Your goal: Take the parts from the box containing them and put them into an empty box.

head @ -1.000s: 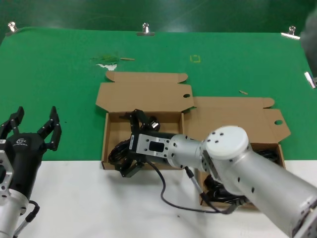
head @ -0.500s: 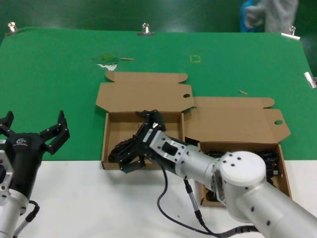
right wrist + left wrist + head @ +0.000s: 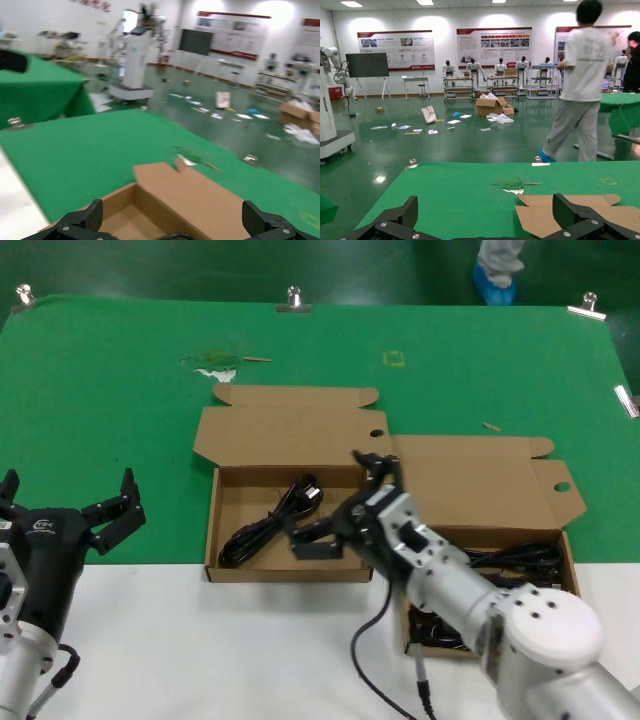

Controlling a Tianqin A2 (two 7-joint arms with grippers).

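Note:
One black power cord lies loose on the floor of the left cardboard box. The right cardboard box holds several more black cords, partly hidden by my right arm. My right gripper is open and empty, above the right end of the left box. In the right wrist view the right gripper is spread wide over the box's corner, with a bit of cord at the edge. My left gripper is open and empty, parked at the left, clear of both boxes; it also shows in the left wrist view.
Both boxes have flat lid flaps lying open behind them on the green cloth. A green and white scrap lies at the back. Metal clips hold the cloth's far edge. A white strip runs along the front.
My right gripper let go of the cord, which now lies in the left box, and drew back to the right. The left gripper shifted slightly.

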